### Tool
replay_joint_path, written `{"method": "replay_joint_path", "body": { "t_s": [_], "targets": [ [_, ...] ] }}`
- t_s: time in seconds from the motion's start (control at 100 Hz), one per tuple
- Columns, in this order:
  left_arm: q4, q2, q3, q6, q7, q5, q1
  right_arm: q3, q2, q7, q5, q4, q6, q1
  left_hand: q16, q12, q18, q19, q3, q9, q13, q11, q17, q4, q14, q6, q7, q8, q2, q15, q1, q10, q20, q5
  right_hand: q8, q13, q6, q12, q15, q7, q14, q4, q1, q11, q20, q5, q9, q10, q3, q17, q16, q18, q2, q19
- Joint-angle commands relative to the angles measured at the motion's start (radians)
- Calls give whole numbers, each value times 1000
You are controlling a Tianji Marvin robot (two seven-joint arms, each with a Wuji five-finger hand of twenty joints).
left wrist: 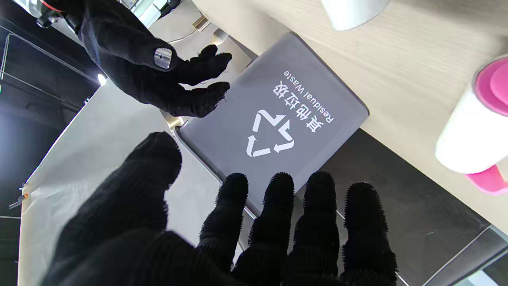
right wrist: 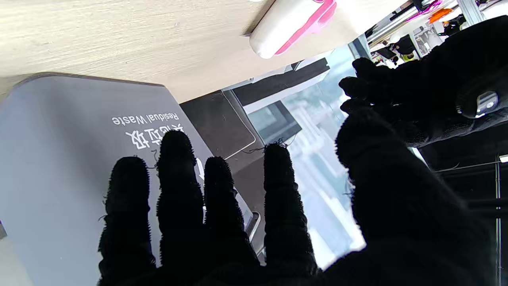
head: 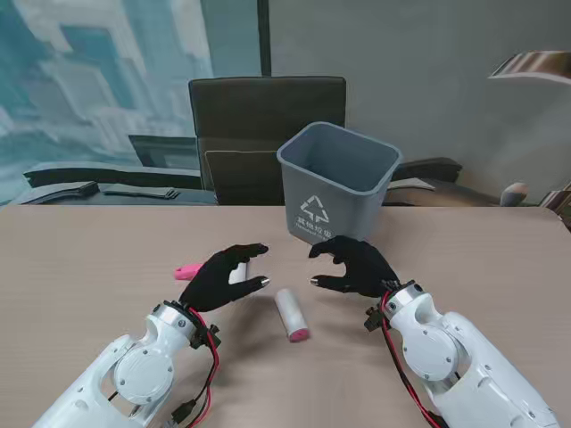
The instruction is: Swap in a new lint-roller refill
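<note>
Refill [head: 291, 314], white with a pink end cap, lies on its side on the table [head: 98, 259] between our two hands and a little nearer to us, touched by neither. Our left hand [head: 220, 277] hangs over the table with its black-gloved fingers apart and gently curled, thumb set off from the rest, holding nothing. Just beyond it lies the roller [head: 201, 268]: a pink handle pokes out past the knuckles and a white roll shows between thumb and fingers; whether the hand touches it we cannot tell. In the left wrist view the roller [left wrist: 474, 127] sits apart from the fingers [left wrist: 274, 214], white with pink ends.

Our right hand [head: 354, 265] is likewise spread and lightly curled, empty, facing the left hand across the gap. Its wrist view shows four fingers [right wrist: 176, 178] fanned out and the thumb standing well aside.

Farther from us, beyond both hands, a grey bin [head: 337, 183] stands upright on the table, its recycling mark and "Residual Waste" label turned toward us. Behind the table is a dark chair [head: 265, 111].
</note>
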Motion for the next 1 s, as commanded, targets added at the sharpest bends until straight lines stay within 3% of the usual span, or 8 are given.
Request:
{"method": "replay_joint_path", "body": {
  "t_s": [0.0, 0.28, 0.45, 0.56, 0.68, 0.71, 0.86, 0.99],
  "targets": [
    [-4, -1, 0, 4, -14, -1, 3, 1, -3, 11, -5, -8, -3, -8, 15, -15, -14, 17, -18, 4, 6, -1, -2, 4, -2, -2, -7, 3, -18, 21, 3, 11, 14, -6, 1, 15, -9, -4, 19, -6, -52, 40, -2, -12, 8, 5, -2, 9, -6, -2, 7, 3, 20, 20],
    [-17, -4, -19, -2, 22, 36, 15, 8, -1, 19, -7, -14, -1, -11, 15, -15, -14, 17, -18, 0, 1, -2, -4, 3, -3, -1, -8, 2, -16, 19, 3, 12, 14, -8, 1, 15, -9, -5, 19, -5, -51, 40, 0, -13, 8, 7, -2, 10, -11, -2, 7, 3, 23, 20],
    [-30, 3, -87, -16, 50, 133, 42, 10, -1, 24, -3, -11, 3, -13, 12, -16, -13, 13, -12, -1, -5, -4, -8, 5, -2, -6, -6, 3, -18, 14, 24, 16, 12, -2, 1, 16, -10, -5, 20, -5, -52, 40, -2, -13, 8, 9, -2, 9, -14, -2, 7, 4, 28, 21],
    [-52, 28, -174, -53, 26, 286, 73, 11, -1, 28, 6, -9, 1, -13, -5, -26, -18, 0, 40, 16, 2, -18, -4, -7, -16, -36, -1, 4, -32, -10, 118, -2, 4, 27, 1, 16, -9, -5, 20, -4, -50, 41, 0, -13, 8, 11, 0, 9, -16, -2, 7, 3, 29, 21],
    [-50, 49, -219, -75, -32, 358, 63, 13, -1, 36, 17, -5, 2, -13, -17, -33, -17, -11, 106, 11, -6, -33, -4, -18, -22, -45, -4, 1, -73, -30, 167, -6, -4, 34, 1, 16, -9, -5, 20, -3, -49, 41, 3, -13, 8, 13, -1, 9, -18, -3, 7, 3, 31, 21],
    [-42, 54, -221, -73, -46, 378, 53, 13, -1, 35, 17, -4, 3, -13, -23, -34, -17, -14, 145, 9, -5, -35, -5, -32, -22, -45, -11, -4, -90, -39, 148, -6, -6, 35, 1, 15, -9, -5, 20, -3, -49, 41, 3, -13, 8, 14, 0, 10, -19, -3, 8, 4, 30, 21],
    [-2, 72, -203, -29, -155, 382, -3, 18, 0, 36, 14, -7, 3, -18, -36, -49, -10, -66, 163, -24, -40, -70, -20, -40, -5, -14, -56, -24, -156, -70, 28, 16, -26, 18, 1, 16, -9, -6, 20, -3, -49, 41, 5, -14, 8, 15, 1, 10, -21, -3, 8, 4, 31, 21],
    [66, 68, -149, 23, -142, 370, -69, 19, 0, 32, 10, -7, 4, -19, -24, -39, -3, -69, 94, -9, -35, -65, -19, -45, 6, 20, -74, -16, -99, -60, -26, 26, -13, 49, 2, 18, -10, -6, 21, -1, -49, 41, 5, -14, 8, 20, 2, 11, -24, -3, 8, 4, 33, 22]
  ]
}}
